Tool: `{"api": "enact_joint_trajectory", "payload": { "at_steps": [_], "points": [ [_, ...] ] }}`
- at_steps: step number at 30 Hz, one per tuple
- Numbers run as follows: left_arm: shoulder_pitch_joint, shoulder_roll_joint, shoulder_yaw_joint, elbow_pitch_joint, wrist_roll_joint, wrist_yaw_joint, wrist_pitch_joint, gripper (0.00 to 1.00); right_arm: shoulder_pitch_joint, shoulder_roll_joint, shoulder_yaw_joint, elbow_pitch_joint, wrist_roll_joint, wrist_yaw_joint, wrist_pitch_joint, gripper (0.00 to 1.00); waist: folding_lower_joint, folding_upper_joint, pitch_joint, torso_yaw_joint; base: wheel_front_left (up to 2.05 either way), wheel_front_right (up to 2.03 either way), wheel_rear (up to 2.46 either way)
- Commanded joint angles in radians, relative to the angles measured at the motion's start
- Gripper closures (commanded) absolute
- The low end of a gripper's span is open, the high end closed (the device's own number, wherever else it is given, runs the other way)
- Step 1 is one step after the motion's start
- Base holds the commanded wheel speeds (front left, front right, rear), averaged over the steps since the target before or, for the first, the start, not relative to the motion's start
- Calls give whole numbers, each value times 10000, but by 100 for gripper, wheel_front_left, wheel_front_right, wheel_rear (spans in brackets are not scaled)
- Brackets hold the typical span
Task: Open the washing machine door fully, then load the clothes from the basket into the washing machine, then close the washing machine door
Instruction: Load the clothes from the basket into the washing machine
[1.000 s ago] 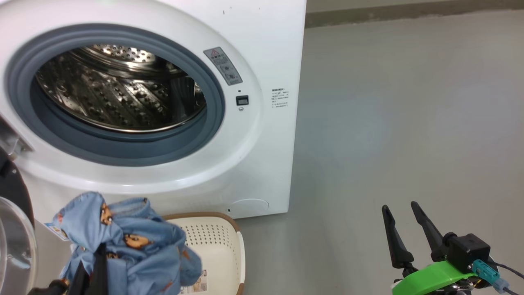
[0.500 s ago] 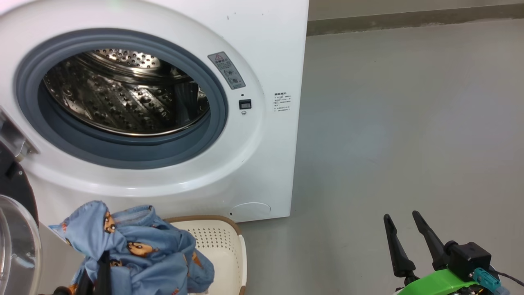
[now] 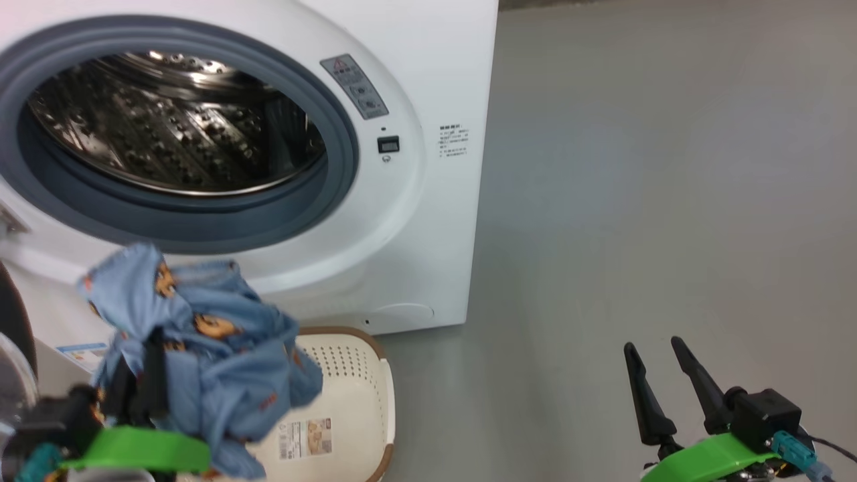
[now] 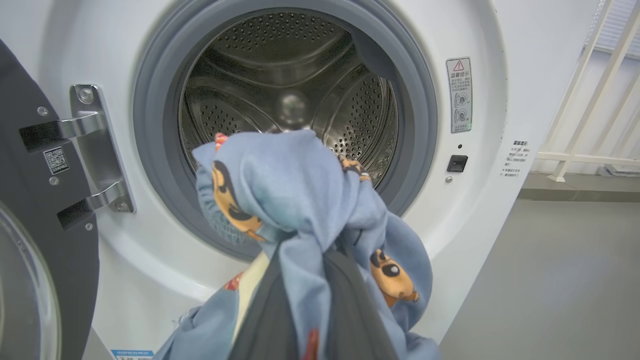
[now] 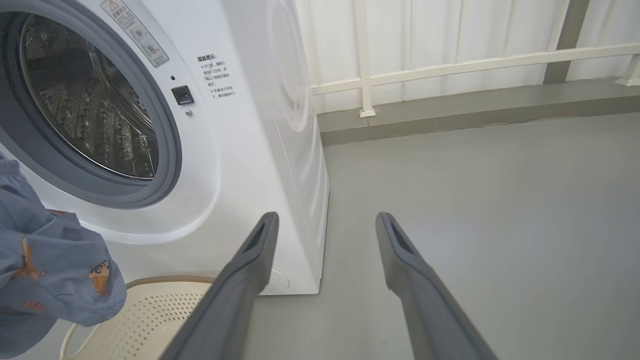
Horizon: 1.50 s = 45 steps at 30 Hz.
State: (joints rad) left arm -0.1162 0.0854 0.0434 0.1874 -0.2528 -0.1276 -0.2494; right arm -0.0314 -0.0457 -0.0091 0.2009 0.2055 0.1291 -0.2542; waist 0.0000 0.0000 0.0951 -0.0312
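I had the left end effector [image 3: 137, 378] raised at the lower left of the head cam. It pointed up and fwd toward the washing machine [image 3: 435, 201], w/ the green wrist bracket [image 3: 140, 450] below it. Its two dark fingers [image 4: 272, 305] were pinched together on the clothes [image 3: 201, 348]. A strip of blue fabric was caught btwn them and the rest was bunched over and around the tips.

The bundle hung in the air above the left part of the basket [image 3: 351, 375], in front of the white ring under the opening and outside the gasket [image 3: 338, 181]. On the left wrist cam its top lined up w/ the lower half of the drum [image 4: 290, 85]. I couldn't tell whether the lowest fold touched the basket.

The washing machine door [image 4: 30, 200] stood swung open to the left on its hinge [image 4: 95, 150], black rim and glass at that cam's left edge. The basket sat on the floor [image 3: 636, 201] right against the machine's front, below the opening, w/ a sticker [image 3: 304, 438] showing on its bottom.

The right arm was low at the head cam's lower right, over open floor and well apart from machine and basket. The right end effector [image 3: 653, 345] pointed up and fwd, leaning slightly left, fingers spread wide and holding nothing. On the right wrist cam they framed the machine's right front corner, w/ the floor running back to the railing [image 5: 450, 62] at its far edge.
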Motion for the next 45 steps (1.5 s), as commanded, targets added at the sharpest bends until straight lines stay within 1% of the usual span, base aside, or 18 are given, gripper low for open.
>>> {"api": "enact_joint_trajectory", "payload": {
  "at_steps": [1, 10, 11, 16, 21, 25, 29, 36, 40, 41, 45],
  "points": [
    [-508, 306, 383, -196, -75, -24, -124, 100, -403, -45, 293, -291, 101, 16, -76, 0, 0, 0, 310, -109, 0, 0, 0],
    [-3106, 982, 570, 462, -66, -28, -124, 100, -869, -45, 323, -518, -38, 16, -76, 0, 0, 0, 1442, -270, 0, 0, 0],
    [-3640, 1088, 591, 591, -77, -29, -124, 100, -986, -45, 389, -558, -14, 16, -76, 0, 0, 0, 1686, -324, 0, 0, 0],
    [-4788, 1250, 653, 939, -80, -29, -124, 100, -1282, -45, 468, -622, 112, 16, -76, 0, 0, 0, 2362, -482, 0, 0, 0],
    [-5732, 1465, 484, 1797, -125, -30, -124, 100, -1509, -45, 441, -709, 219, 16, -76, 0, 0, 0, 3148, -634, 0, 0, 0],
    [-6696, 1748, 252, 2713, -467, -30, -124, 100, -1683, -45, 442, -817, 265, 16, -76, 0, 0, 0, 3809, -714, 0, 0, 0],
    [-7802, 2100, -256, 3532, -878, -30, -10, 100, -1834, -45, 478, -924, 266, 16, -76, 0, 0, 0, 4415, -728, 0, 0, 0],
    [-9520, 2728, -1538, 4721, -1830, -30, 897, 100, -2138, -45, 552, -1146, 260, 16, -76, 0, 0, 0, 5354, -689, 0, 0, 0],
    [-10261, 2940, -2308, 5161, -2229, -30, 1189, 100, -2244, -45, 641, -1168, 231, 16, -76, 0, 0, 0, 5764, -680, 0, 0, 0],
    [-10261, 2940, -2308, 5161, -2229, -30, 1189, 100, -2244, -45, 641, -1168, 231, 16, -76, 0, 0, 0, 5764, -680, 0, 0, 0],
    [-10880, 3296, -3038, 5539, -2838, -30, 1553, 100, -2375, -45, 765, -1239, 263, 16, -76, 0, 0, 0, 6120, -775, 0, 0, 0]
  ]
}}
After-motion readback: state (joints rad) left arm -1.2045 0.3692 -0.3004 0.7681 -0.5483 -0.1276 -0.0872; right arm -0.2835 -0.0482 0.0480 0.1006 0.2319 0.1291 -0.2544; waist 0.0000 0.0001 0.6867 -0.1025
